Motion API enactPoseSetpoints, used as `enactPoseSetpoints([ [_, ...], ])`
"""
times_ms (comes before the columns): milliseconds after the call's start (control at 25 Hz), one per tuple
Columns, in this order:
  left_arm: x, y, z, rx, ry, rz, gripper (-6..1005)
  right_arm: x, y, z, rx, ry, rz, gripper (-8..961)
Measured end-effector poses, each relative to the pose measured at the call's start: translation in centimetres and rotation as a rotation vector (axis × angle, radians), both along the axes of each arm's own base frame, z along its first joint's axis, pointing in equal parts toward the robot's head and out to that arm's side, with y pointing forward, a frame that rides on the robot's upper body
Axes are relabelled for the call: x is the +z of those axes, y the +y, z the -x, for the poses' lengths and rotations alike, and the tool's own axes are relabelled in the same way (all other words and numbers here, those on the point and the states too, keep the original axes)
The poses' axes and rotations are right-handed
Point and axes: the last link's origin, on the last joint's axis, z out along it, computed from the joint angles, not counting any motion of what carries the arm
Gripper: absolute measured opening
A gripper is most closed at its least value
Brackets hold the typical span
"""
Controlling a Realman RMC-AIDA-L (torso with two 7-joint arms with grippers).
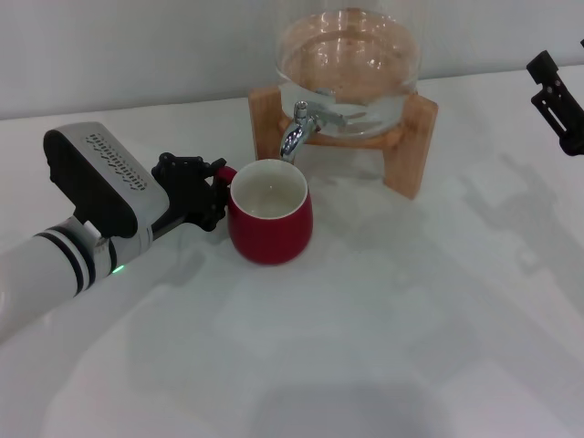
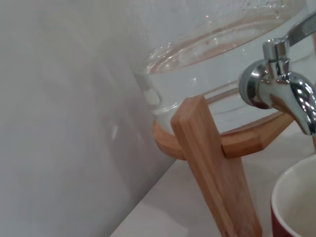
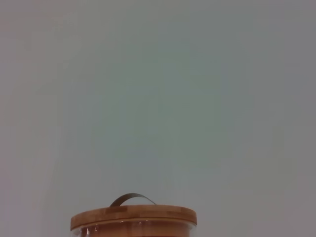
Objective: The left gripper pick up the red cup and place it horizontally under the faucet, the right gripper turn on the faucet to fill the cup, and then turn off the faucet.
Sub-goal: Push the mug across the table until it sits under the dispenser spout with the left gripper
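Observation:
The red cup (image 1: 270, 228) stands upright on the white table, its white inside empty, directly below the spout of the chrome faucet (image 1: 297, 132). My left gripper (image 1: 217, 187) comes in from the left and is shut on the cup's small handle. In the left wrist view the faucet (image 2: 281, 91) hangs just above the cup's rim (image 2: 296, 207). The faucet's lever points out to the side. My right gripper (image 1: 558, 100) hangs at the far right edge, well away from the faucet.
The glass jar (image 1: 347, 55) of water rests in a wooden stand (image 1: 415, 146) against the back wall. A stand leg (image 2: 212, 163) sits close beside the cup. The jar's wooden lid (image 3: 133, 217) shows in the right wrist view.

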Motion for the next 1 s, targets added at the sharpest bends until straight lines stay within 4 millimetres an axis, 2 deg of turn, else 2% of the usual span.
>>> enactPoseSetpoints([
  [160, -0.01, 0.04, -0.09, -0.003, 0.001, 0.001, 156, 0.0, 0.01, 0.01, 0.0, 0.0, 0.0, 784],
  [480, 0.0, 0.22, -0.16, 0.0, 0.009, -0.001, 235, -0.06, 0.01, 0.0, -0.001, -0.001, 0.003, 784],
  [1000, 0.1, 0.4, -0.1, 0.014, 0.007, -0.01, 399, -0.22, -0.03, 0.07, 0.003, -0.004, 0.011, 784],
])
